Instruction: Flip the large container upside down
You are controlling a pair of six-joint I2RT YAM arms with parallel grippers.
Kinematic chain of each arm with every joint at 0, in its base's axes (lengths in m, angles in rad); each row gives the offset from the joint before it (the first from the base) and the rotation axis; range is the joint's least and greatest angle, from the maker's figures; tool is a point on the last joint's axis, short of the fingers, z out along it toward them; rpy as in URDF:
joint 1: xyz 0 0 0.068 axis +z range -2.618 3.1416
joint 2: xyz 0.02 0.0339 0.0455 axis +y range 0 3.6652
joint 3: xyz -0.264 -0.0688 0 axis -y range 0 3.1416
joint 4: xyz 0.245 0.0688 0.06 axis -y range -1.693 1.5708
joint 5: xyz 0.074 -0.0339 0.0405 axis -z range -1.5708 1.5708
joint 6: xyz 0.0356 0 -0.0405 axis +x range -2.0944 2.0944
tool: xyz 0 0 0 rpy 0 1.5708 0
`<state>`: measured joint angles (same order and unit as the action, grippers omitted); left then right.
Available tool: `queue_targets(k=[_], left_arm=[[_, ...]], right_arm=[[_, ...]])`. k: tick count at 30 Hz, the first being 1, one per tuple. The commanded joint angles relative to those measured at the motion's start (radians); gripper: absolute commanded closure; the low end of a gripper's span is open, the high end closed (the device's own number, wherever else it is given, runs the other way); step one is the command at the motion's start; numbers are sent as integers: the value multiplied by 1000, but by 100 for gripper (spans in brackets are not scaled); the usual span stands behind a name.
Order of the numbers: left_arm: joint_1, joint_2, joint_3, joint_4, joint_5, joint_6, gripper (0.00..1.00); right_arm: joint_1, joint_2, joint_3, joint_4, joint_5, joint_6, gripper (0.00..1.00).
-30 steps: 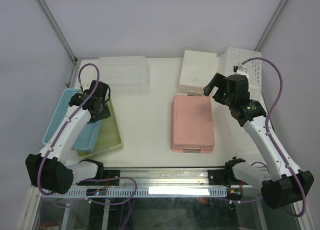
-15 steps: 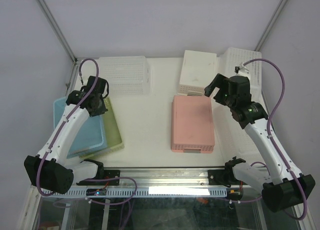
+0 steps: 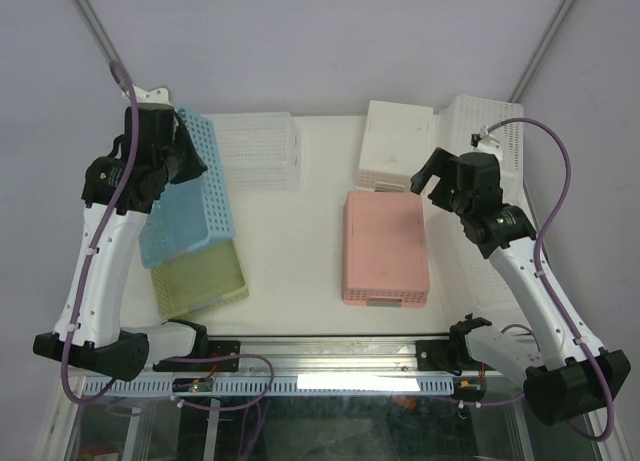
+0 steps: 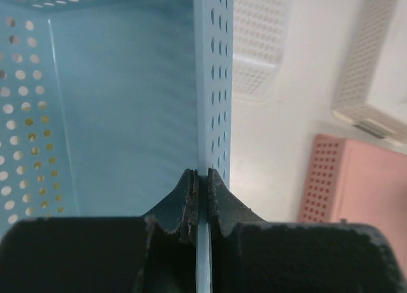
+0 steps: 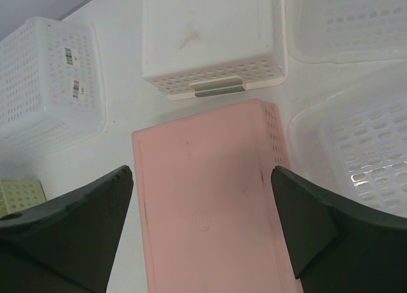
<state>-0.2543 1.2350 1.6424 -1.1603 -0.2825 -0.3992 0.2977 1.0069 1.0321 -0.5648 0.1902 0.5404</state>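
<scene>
Left fingers (image 4: 181, 207) pinched one wall of the large blue perforated plastic container (image 3: 195, 181), held raised and steeply tilted; the flip looked half done. Right fingers (image 5: 70, 223) stood spread, empty.

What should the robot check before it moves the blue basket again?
1. Grip: left hand shut on the blue basket wall: ok.
2. Flip: blue basket upside down: not ok, only tipped up.
3. Gap: blue basket clear of the green basket beneath: cannot tell.
4. Helper: right hand open, over the pink container, out of the way: ok.
5. Landing: bare table between green basket and pink container: ok.
</scene>
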Motion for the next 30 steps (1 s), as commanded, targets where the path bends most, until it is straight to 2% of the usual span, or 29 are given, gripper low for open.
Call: queue_targets(k=[1,4,6,9,13,16,21,24,28,30], left_arm=[[0,14,138,81,228,6,100],[0,14,158,177,361,-46,100],[1,0,97,308,508,-109,100],[1,-27,-44,569,715,-263,100],[0,-71,-317,1004,896,-490,100],[-5,-92,-494,1258,952,-669,100],[-23,-89,-711,1560,1013,-882,100],[-32,-102,-799,1647,1031,-958,100],[-34,-149,-913,1685,1051,-1026,100],[-33,-156,-991,1771,1064,-1093,100]], right_arm=[[-5,-29,49,23,54,-20,6],[-8,-33,64,9,75,-33,6],[-8,-34,73,2,87,-42,6],[-9,-39,91,-13,111,-51,6],[-12,-56,110,-35,144,-68,6],[-13,-70,125,-58,176,-82,6],[-15,-81,127,-63,190,-86,6],[-15,-71,129,-58,180,-80,6],[-15,-53,134,-47,162,-74,6],[-15,-40,150,-45,151,-74,6]])
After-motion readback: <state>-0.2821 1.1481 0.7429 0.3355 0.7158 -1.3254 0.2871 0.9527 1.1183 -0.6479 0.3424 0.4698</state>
